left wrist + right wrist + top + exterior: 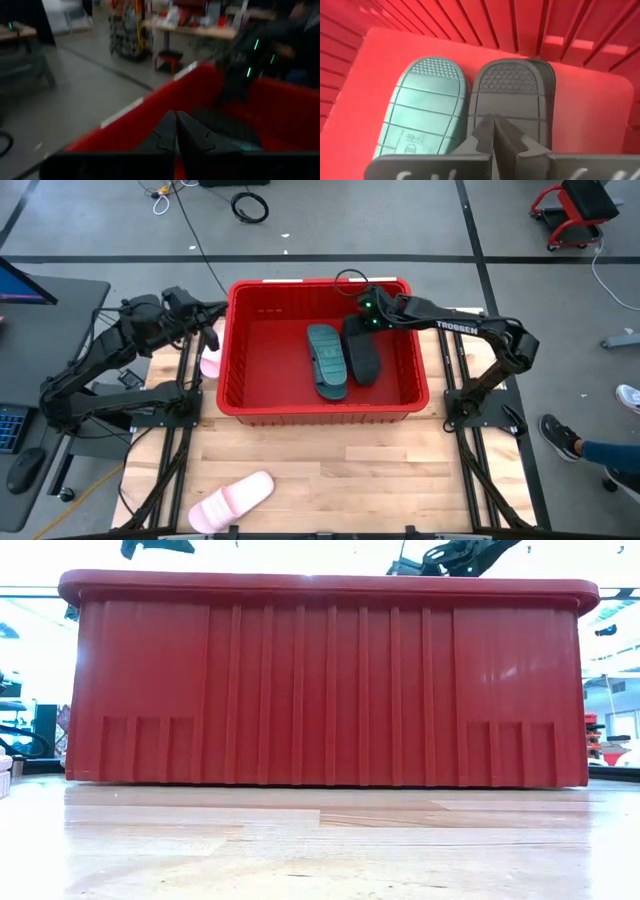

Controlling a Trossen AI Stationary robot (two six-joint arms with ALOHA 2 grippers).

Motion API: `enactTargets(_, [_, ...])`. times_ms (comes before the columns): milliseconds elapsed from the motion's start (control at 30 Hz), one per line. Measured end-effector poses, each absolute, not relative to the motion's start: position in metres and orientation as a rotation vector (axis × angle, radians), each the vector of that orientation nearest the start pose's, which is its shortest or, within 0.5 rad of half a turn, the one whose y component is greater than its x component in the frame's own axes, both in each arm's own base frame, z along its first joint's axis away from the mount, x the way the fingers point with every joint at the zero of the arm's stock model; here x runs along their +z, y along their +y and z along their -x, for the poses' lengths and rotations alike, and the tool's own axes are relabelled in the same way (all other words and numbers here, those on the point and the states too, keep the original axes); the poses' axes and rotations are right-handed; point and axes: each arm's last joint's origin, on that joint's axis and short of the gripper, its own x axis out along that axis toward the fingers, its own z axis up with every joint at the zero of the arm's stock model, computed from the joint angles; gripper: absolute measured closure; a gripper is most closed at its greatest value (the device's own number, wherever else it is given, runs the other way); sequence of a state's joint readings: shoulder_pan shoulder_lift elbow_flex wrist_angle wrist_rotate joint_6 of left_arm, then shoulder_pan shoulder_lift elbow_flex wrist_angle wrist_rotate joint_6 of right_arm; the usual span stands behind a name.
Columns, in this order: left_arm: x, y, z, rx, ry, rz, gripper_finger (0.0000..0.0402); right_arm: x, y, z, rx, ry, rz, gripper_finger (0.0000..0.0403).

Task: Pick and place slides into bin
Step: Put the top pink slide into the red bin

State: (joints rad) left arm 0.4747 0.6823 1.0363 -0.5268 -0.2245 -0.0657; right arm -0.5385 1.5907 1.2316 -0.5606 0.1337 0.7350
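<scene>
The red bin [322, 412] stands mid-table. A teal slide [327, 360] and a black slide [361, 352] lie side by side on its floor, soles up; both show in the right wrist view, teal [422, 107] and black [517, 97]. My right gripper [364, 313] is shut and empty above the black slide's far end [493, 122]. My left gripper [213, 323] is shut and empty beside the bin's left rim [175, 120]. A pale pink slide [210, 364] lies on the table against the bin's left wall. Another pink slide [232, 500] lies near the front edge.
The bin's near wall [320, 680] fills the low view. Bare wood table lies in front of the bin [400, 470]. A person's shoe and leg [570, 442] show on the floor at the right, and a red stool [575, 210] at the far right.
</scene>
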Motion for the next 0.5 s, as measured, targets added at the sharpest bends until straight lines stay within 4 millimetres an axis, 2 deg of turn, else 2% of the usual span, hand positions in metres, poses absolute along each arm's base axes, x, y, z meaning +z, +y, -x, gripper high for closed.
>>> enactTargets(100, [0.386,0.058,-0.097,0.734,0.224,0.137,0.0365,0.267,-0.173,-0.282,-0.938,0.634,-0.833,0.0393])
enactTargets(267, [0.380,0.058,-0.083,0.940,0.185,0.342,0.0330,0.279,-0.171,-0.276,-0.949,0.592,-0.809,0.0390])
enactTargets(500, [0.367,0.068,-0.066,1.181,0.095,0.736,0.0254,0.287,-0.169,-0.273,-0.957,0.564,-0.788,0.0391])
